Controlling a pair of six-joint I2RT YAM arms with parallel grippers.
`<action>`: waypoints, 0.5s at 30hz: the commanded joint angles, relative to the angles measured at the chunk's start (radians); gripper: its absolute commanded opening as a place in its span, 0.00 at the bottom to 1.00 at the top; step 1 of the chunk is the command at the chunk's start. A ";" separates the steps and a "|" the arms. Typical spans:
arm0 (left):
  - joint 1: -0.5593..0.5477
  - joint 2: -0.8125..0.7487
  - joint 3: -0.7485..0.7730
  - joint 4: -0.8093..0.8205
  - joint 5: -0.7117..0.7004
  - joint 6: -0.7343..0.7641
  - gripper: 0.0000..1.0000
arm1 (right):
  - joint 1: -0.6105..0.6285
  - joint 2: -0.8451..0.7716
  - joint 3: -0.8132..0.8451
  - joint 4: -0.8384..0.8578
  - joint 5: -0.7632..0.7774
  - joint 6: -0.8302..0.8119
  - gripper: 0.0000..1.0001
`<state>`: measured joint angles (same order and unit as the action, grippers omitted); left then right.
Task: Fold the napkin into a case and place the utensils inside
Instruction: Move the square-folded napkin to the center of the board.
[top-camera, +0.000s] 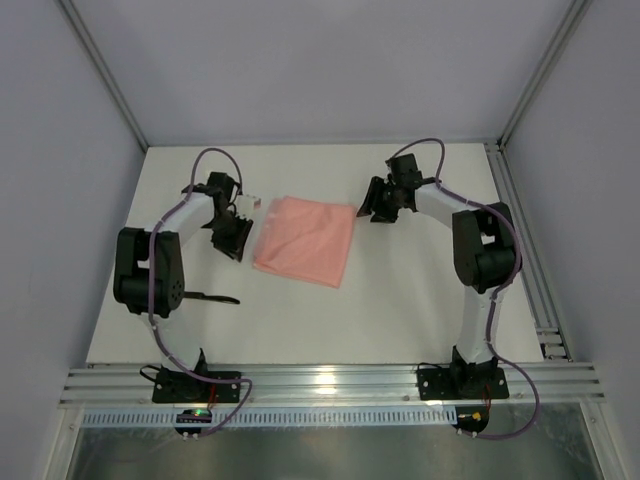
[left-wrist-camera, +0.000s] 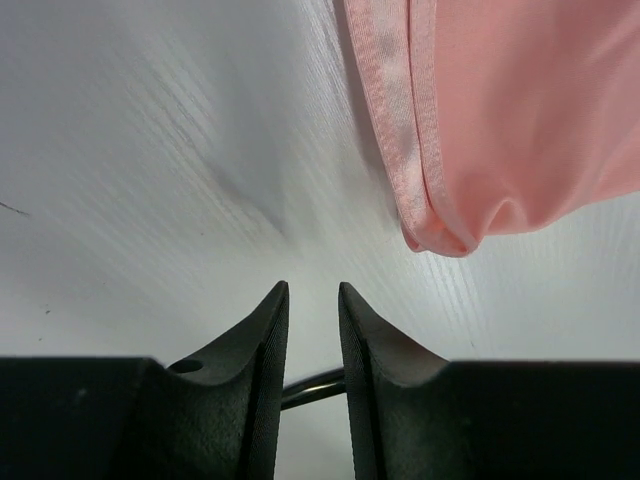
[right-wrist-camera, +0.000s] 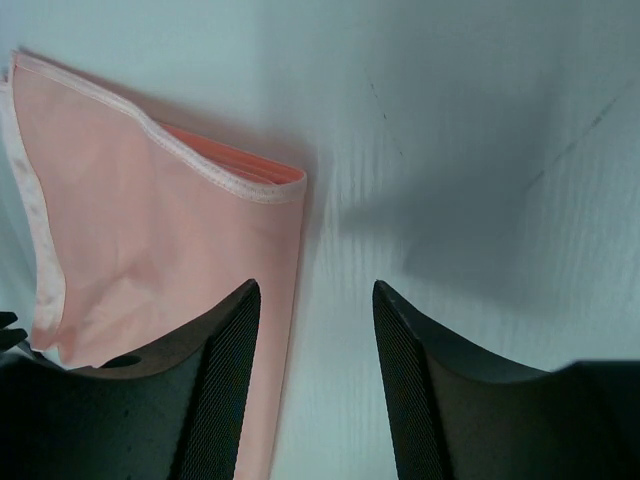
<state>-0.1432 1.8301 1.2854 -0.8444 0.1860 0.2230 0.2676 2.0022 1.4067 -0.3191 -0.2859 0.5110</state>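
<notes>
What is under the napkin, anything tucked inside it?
The napkin lies folded on the table; its edges show only its own pink layers. Anything between the layers is covered.

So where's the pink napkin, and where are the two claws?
napkin (top-camera: 305, 240): top view, middle of the folded sheet.
left claw (left-wrist-camera: 312, 292): left wrist view, gap between its fingertips.
right claw (right-wrist-camera: 315, 290): right wrist view, gap between its fingertips.

The right pincer hangs over a pale surface, its two black fingers parted with nothing between them. A folded salmon-pink napkin lies flat ahead and left, its near part hidden behind the left finger.
</notes>
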 joint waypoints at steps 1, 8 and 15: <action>0.007 -0.045 0.020 -0.059 0.003 0.024 0.29 | 0.009 0.065 0.095 0.077 -0.117 0.017 0.54; 0.007 -0.046 0.015 -0.064 0.009 0.021 0.30 | -0.010 0.173 0.107 0.162 -0.174 0.075 0.52; 0.007 -0.063 0.015 -0.078 0.015 0.026 0.29 | -0.011 0.173 0.052 0.218 -0.179 0.124 0.17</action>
<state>-0.1432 1.8236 1.2861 -0.8974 0.1864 0.2398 0.2596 2.1803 1.4834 -0.1596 -0.4427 0.6014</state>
